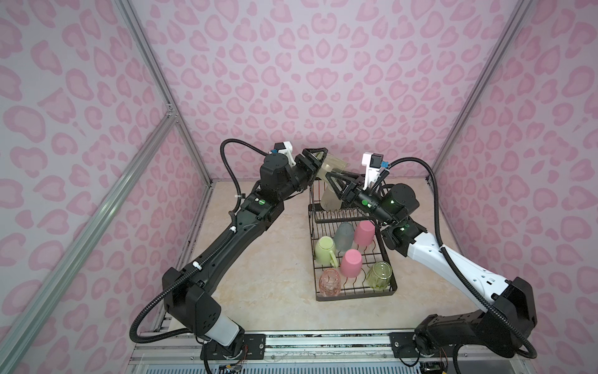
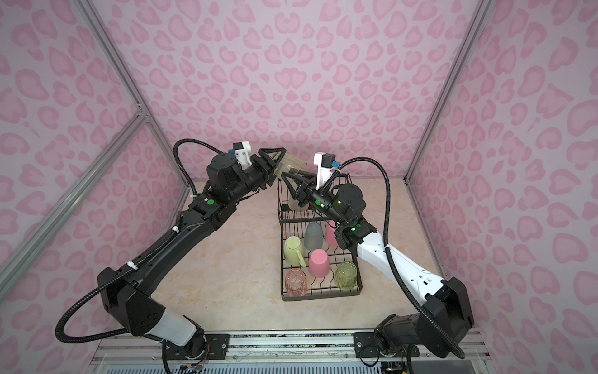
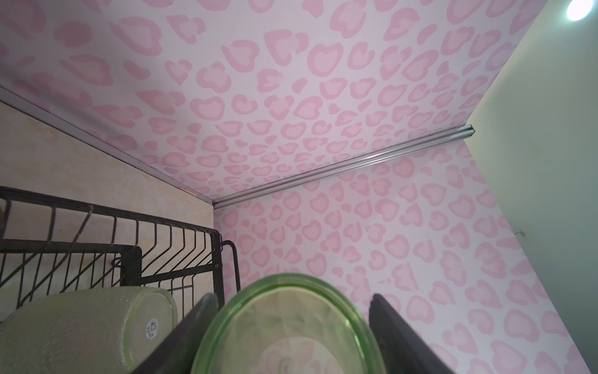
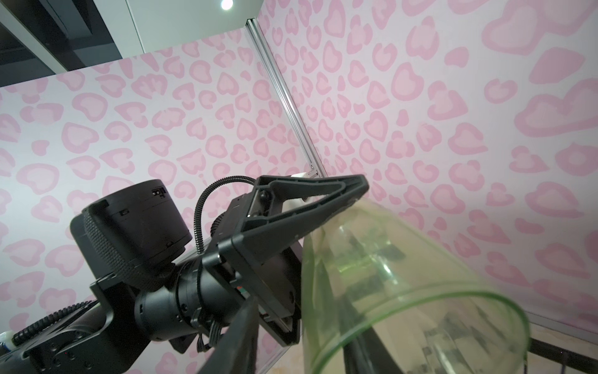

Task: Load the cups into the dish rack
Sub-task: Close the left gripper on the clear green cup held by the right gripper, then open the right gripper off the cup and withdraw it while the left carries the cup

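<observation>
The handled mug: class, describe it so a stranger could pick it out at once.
Find the black wire dish rack on the beige table. Along its lower tray's left edge in a top view, behind the clear pink glass, stands the mug. It is pale green and alone has a handle.

One dish rack (image 1: 356, 295) is showing with two pink tumblers (image 1: 364, 231) (image 1: 351, 263), two clear green glasses (image 1: 379, 275) (image 1: 331, 166), one teal tumbler (image 1: 344, 236), one pale-green mug (image 1: 325, 248), one clear pink glass (image 1: 330, 282) and one whitish tumbler (image 1: 330, 199), making eight in all.
</observation>
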Tool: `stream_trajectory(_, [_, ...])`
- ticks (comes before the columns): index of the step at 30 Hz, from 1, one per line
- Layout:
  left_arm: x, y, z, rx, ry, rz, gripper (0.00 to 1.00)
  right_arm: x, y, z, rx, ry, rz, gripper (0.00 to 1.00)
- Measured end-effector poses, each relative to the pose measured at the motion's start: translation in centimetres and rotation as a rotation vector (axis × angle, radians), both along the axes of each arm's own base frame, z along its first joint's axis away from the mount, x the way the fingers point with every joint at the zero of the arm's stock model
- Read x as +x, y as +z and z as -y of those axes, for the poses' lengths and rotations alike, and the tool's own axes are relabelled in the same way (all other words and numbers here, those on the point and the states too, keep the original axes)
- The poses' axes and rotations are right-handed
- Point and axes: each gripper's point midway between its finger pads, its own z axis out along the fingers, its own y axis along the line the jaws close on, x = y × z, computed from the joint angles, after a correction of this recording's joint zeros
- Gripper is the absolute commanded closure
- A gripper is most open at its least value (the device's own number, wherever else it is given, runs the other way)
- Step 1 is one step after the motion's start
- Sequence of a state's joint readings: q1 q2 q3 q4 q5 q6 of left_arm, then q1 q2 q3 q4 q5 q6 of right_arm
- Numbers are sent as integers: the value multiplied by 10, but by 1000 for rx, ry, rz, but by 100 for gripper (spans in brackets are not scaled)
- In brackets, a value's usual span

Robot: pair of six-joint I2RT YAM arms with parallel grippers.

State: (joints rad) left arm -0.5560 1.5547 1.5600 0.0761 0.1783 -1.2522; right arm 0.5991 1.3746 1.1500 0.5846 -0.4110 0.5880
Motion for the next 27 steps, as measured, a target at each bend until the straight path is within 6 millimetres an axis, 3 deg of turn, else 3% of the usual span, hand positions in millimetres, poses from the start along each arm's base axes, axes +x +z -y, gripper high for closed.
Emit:
stream_trajectory(8, [9, -7, -1, 38, 30, 15, 43, 5, -3, 14, 0, -43, -15, 53])
stream_trajectory(12, [14, -6, 0, 53, 41, 29, 43, 6, -5, 31, -5, -80, -26, 53])
stream_trajectory(18, [16, 1, 4, 113, 65, 78, 43, 12, -17, 82, -31, -216, -89, 54])
stream_trajectory(23, [9, 15, 24, 205, 64, 168, 43, 11, -23, 131, -82, -374, -157, 54])
stream_trajectory(27, [9, 13, 42, 300, 67, 217, 43, 10, -38, 164, -147, -499, -239, 55])
